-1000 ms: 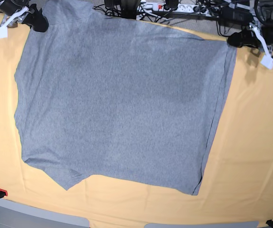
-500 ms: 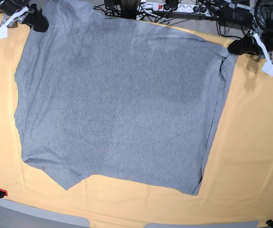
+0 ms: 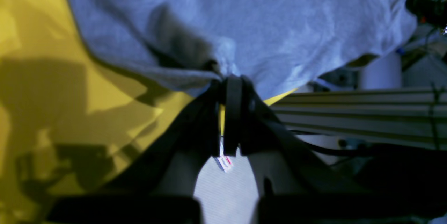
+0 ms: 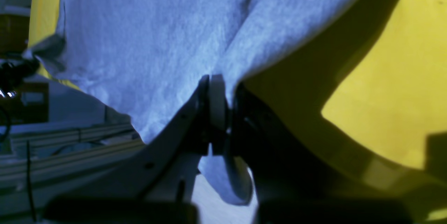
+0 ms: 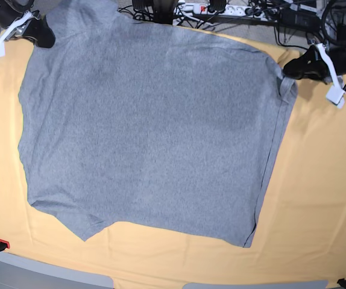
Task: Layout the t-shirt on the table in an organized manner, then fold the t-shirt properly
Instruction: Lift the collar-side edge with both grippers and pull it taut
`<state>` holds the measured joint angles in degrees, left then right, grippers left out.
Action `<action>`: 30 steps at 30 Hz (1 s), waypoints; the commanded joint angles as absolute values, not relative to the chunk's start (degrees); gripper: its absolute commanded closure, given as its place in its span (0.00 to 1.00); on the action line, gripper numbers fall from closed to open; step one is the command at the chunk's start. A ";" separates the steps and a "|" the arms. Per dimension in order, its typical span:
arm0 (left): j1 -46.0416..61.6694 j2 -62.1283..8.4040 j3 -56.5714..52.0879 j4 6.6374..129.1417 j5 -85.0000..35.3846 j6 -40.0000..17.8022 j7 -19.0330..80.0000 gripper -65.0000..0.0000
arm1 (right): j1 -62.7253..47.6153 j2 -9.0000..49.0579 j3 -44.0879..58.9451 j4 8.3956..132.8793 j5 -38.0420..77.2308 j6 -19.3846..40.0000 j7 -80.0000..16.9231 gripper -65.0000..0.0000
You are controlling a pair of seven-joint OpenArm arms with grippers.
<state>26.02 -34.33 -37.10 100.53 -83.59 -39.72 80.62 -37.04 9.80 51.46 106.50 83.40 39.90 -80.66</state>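
While the heather-grey short-sleeved cotton t-shirt (image 5: 149, 132) lies spread, plain side up, across the wide table draped in pale yellow-orange cloth (image 5: 317, 192), both arms hold it at the far edge. Seen from the base camera, the garment covers most of the table's middle and left, with one sleeve pointing toward the near edge and cloth left bare on the right.

Left gripper (image 3: 228, 80): jaws closed tight on a bunched fold at the shirt's far right corner in the base view; the fabric puckers into the pinch, and a small white label is on the grey surface beyond the cloth.

Right gripper (image 4: 218, 82): jaws pressed together on the shirt's edge at the far left corner in the base view, with a loop of grey fabric drooping beneath them.

Step in hand, as judged: the laying-out phase, with both far corners gripped so the shirt can be tensioned and squared; folding has not begun. The right-hand edge runs at a slant and the gripped corner there is crumpled, so the outline is not yet tidy.

Next move, as judged: draw the two corners apart and away evenly to flatten that corner, keeping tension balanced so the body does not skew.
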 commanded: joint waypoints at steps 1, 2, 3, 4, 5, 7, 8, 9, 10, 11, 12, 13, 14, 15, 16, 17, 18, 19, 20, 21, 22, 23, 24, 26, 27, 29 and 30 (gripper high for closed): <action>25.87 -35.57 -37.65 102.87 -85.00 -40.00 80.00 1.00 | -37.47 11.60 51.86 107.42 85.00 40.00 -80.00 1.00; 25.87 -35.57 -37.65 104.12 -85.00 -40.00 80.00 1.00 | -37.47 12.43 51.88 107.42 85.00 40.00 -80.00 1.00; 25.87 -35.57 -37.65 105.10 -85.00 -40.00 80.00 1.00 | -37.47 13.28 51.88 107.42 85.00 40.00 -80.00 1.00; 25.87 -35.57 -37.65 105.80 -85.00 -40.00 80.00 1.00 | -37.47 13.96 51.88 107.42 85.00 40.00 -80.00 1.00; 25.85 -35.57 -37.65 106.28 -85.00 -40.00 80.00 1.00 | -37.47 14.55 51.88 107.42 85.00 40.00 -80.00 1.00; 25.87 -35.57 -37.65 106.89 -85.00 -40.00 80.00 1.00 | -37.45 15.35 51.88 107.42 85.00 40.00 -80.00 1.00; 25.87 -35.57 -37.65 107.04 -85.00 -40.00 80.00 1.00 | -37.45 15.55 51.88 107.42 85.00 40.00 -80.00 1.00; 25.85 -35.57 -37.67 107.20 -85.00 -40.00 80.00 1.00 | -37.45 15.75 51.88 107.44 85.00 40.00 -80.00 1.00; 25.85 -35.57 -37.74 107.39 -85.00 -40.00 80.00 1.00 | -37.45 15.94 51.88 107.42 85.00 40.00 -80.00 1.00; 25.85 -35.57 -38.02 107.70 -85.00 -40.00 80.00 1.00 | -37.45 16.25 51.88 107.42 85.00 40.00 -80.00 1.00; 25.85 -35.57 -38.46 108.05 -85.00 -40.00 80.00 1.00 | -37.45 16.58 51.88 107.42 85.00 40.00 -80.00 1.00; 25.87 -35.57 -39.09 108.51 -85.00 -40.00 80.00 1.00 | -37.45 16.95 51.88 107.42 85.00 40.00 -80.00 1.00; 25.87 -35.57 -39.86 108.99 -85.00 -40.00 80.00 1.00 | -37.45 17.28 51.88 107.44 85.00 40.00 -80.00 1.00; 25.89 -35.55 -40.69 109.56 -85.00 -40.00 80.00 1.00 | -37.47 17.52 51.88 107.44 85.00 40.00 -80.00 1.00; 25.91 -35.55 -41.54 110.15 -85.00 -40.00 80.00 1.00 | -37.47 17.63 51.88 107.55 85.00 40.00 -80.00 1.00; 26.09 -35.55 -42.37 110.78 -85.00 -40.00 80.00 1.00 | -37.47 17.63 51.88 107.68 85.00 40.00 -80.00 1.00; 26.37 -35.55 -43.03 111.55 -85.00 -40.00 80.00 1.00 | -37.50 17.61 51.88 107.90 85.00 40.00 -80.00 1.00; 26.83 -35.57 -43.57 112.29 -85.00 -40.00 80.00 1.00 | -37.50 17.61 51.88 108.05 85.00 40.00 -80.00 1.00; 27.27 -35.55 -43.99 113.08 -85.00 -40.00 80.00 1.00 | -37.50 17.63 51.88 108.07 85.00 40.00 -80.00 1.00; 27.77 -35.55 -44.27 113.73 -85.00 -40.00 80.00 1.00 | -37.47 17.63 51.88 108.07 85.00 40.00 -80.00 1.00; 28.16 -35.55 -44.60 114.34 -85.00 -40.00 80.00 1.00 | -37.47 17.61 51.88 108.07 85.00 40.00 -80.00 1.00; 28.64 -35.55 -45.01 114.80 -85.00 -40.00 80.00 1.00 | -37.50 17.61 51.88 108.05 85.00 40.00 -80.00 1.00; 29.02 -35.55 -45.52 115.20 -85.00 -40.00 80.00 1.00 | -37.50 17.61 51.88 108.05 85.00 40.00 -80.00 1.00; 29.89 -35.53 -46.92 115.50 -85.00 -40.00 80.00 1.00 | -37.52 17.61 51.88 108.05 85.00 40.00 -80.00 1.00; 30.15 -35.53 -47.77 115.50 -85.00 -40.00 80.00 1.00 | -37.80 17.61 51.88 108.05 85.00 40.00 -80.00 1.00; 31.20 -35.51 -49.74 115.50 -85.00 -40.00 80.00 1.00 | -38.57 17.58 51.88 108.07 85.00 40.00 -80.00 1.00; 31.81 -35.51 -50.63 115.50 -85.00 -40.00 80.00 1.00 | -38.98 17.52 51.88 108.07 85.00 40.00 -80.00 1.00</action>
<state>31.75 -34.44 -50.09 114.76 -83.59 -39.72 80.90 -38.52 16.64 51.46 107.20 83.59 39.90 -80.68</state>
